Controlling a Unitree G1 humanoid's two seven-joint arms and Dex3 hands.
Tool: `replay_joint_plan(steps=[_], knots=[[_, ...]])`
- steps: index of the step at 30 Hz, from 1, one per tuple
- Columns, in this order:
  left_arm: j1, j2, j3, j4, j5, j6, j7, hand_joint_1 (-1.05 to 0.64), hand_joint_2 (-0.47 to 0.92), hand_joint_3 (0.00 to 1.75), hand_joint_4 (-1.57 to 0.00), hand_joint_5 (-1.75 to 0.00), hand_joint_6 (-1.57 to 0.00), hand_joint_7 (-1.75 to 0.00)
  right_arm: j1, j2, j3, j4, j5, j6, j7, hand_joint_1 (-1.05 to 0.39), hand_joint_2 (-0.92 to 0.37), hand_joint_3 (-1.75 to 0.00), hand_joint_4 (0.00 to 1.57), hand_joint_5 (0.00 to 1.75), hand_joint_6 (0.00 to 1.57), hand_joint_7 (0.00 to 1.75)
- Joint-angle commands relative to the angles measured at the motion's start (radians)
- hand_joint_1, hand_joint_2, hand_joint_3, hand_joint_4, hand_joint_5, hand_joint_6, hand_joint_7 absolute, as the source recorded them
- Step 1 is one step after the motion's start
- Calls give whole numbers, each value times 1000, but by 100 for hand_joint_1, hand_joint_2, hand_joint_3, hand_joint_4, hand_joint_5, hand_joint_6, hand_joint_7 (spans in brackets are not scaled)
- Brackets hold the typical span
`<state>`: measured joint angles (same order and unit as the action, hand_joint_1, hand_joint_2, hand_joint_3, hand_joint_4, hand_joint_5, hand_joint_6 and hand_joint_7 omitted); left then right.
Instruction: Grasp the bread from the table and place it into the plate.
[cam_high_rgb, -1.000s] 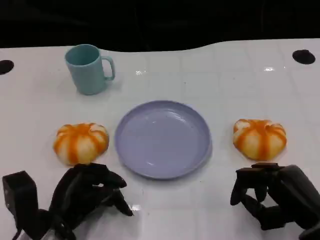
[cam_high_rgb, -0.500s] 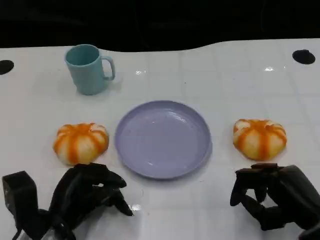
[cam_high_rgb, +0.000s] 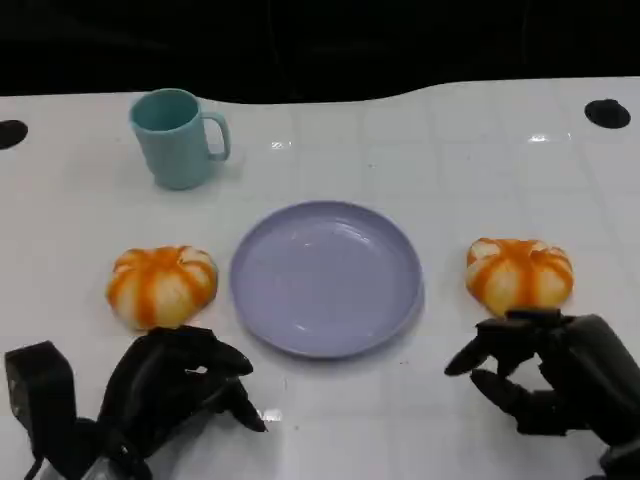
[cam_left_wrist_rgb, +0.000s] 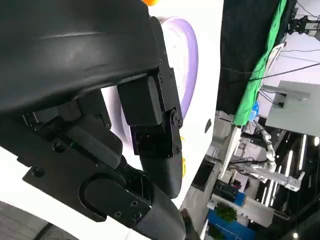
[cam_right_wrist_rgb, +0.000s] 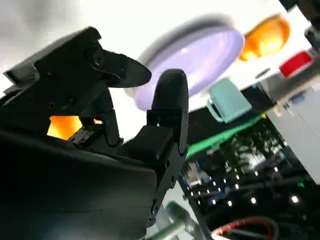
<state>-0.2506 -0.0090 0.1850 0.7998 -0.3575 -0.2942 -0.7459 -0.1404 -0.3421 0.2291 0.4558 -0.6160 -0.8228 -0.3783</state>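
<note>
While the right hand (cam_high_rgb: 545, 375) hovers at about five o'clock on the table (cam_high_rgb: 450, 150), its fingers are spread apart and hold nothing, arched toward the bread (cam_high_rgb: 519, 277) just beyond the fingertips at four o'clock; that reach suggests this bun is the one meant for grasping. I judge the pick is not yet made, since the bun sits on the table, apart from the plate (cam_high_rgb: 326, 277). At seven o'clock the left hand (cam_high_rgb: 175, 385) hovers with fingers loosely parted, empty, just short of a second bun (cam_high_rgb: 162, 285) at eight o'clock. Between the buns the lavender plate lies at the centre, bare. A teal mug (cam_high_rgb: 178, 137) stands upright at eleven o'clock, well clear of the work. No labels or writing can be read on anything.
</note>
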Motion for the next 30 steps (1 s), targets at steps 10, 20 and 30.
replay_joint_plan(steps=[10, 20, 30], knots=[[-2, 16, 7, 5, 0, -4, -5, -105, 71, 0, -157, -58, -157, -21, 9, -23, -93, -97, 37, 64, 13, -37, -92, -7, 46, 85, 64, 37], [-9, 17, 15, 21, -7, -4, -13, -105, 71, 0, -157, -56, -157, -18, 13, -65, -117, -218, -110, 264, 8, -46, -92, -3, 27, 55, 50, 14], [-15, 19, 13, 32, 6, -16, -6, -105, 72, 0, -157, -57, -157, -19, -4, -94, -67, -287, -175, 463, 150, -54, -89, 0, 5, 44, 33, 1]])
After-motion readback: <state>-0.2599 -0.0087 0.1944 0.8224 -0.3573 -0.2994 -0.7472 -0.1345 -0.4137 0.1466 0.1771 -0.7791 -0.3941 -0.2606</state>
